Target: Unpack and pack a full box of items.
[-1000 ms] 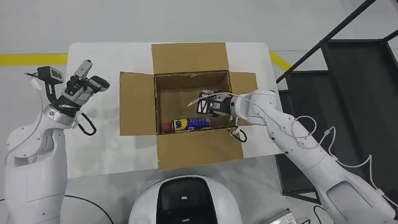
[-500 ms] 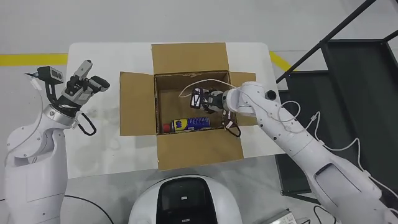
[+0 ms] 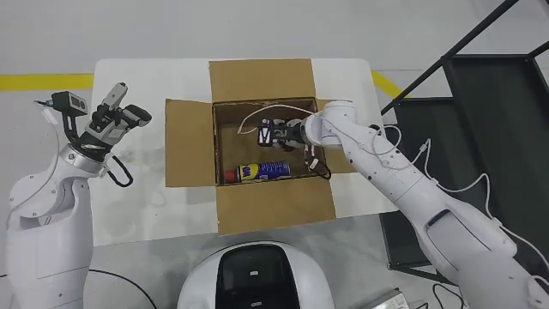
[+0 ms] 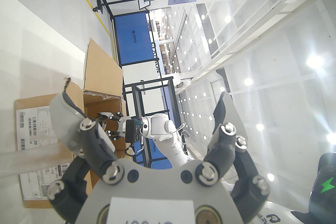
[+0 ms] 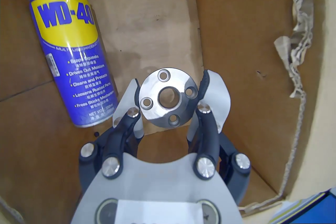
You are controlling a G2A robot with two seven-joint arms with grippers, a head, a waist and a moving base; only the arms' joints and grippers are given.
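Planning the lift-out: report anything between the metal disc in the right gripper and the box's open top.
Nothing visible blocks it. The right gripper grips the metal disc inside the box, whose flaps are folded outward. The spray can lies on the box floor to one side, apart from the disc.

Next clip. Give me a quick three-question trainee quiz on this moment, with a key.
1. True or false: the can lies on its side on the floor of the box.
2. What does the right end effector hold? A) the can B) a metal flange C) nothing
3. Fill in: the left end effector is ____ (open or shut).
Key: 1 true; 2 B; 3 open.
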